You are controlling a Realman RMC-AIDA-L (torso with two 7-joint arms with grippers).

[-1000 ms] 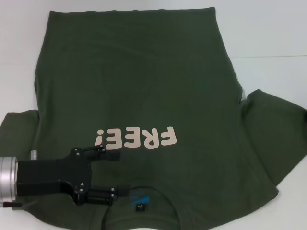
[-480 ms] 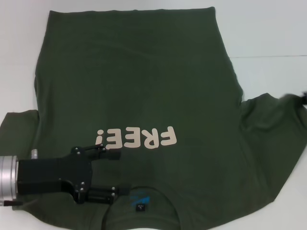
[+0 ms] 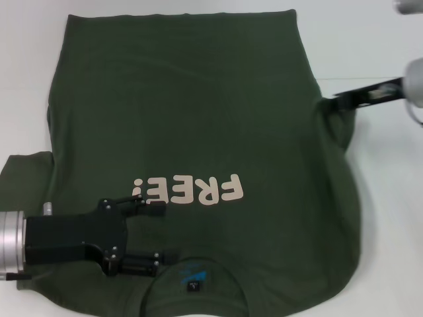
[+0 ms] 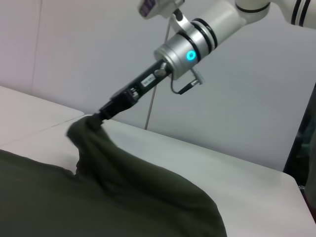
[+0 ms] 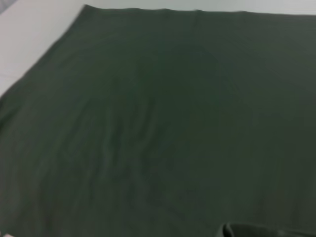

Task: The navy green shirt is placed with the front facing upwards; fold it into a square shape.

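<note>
The navy green shirt [image 3: 198, 119] lies front up on the white table, its pale "FREE!" lettering [image 3: 188, 190] upside down to me and the neck label [image 3: 193, 282] near the front edge. My right gripper [image 3: 328, 102] is shut on the shirt's right sleeve [image 3: 338, 119] and holds it lifted at the shirt's right side; the left wrist view shows the right gripper [image 4: 97, 117] with the sleeve [image 4: 89, 143] hanging bunched from it. My left gripper [image 3: 157, 231] rests open over the shirt left of the collar. Flat green cloth of the shirt [image 5: 163, 123] fills the right wrist view.
The left sleeve [image 3: 23, 178] lies spread flat at the left. Bare white table [image 3: 377, 198] shows to the right of the shirt and beyond its hem. A wall [image 4: 256, 98] rises behind the table.
My right gripper came in from the right, took the right sleeve and pulled it up and inward, so the sleeve no longer lies spread on the table. The left gripper barely moved.
</note>
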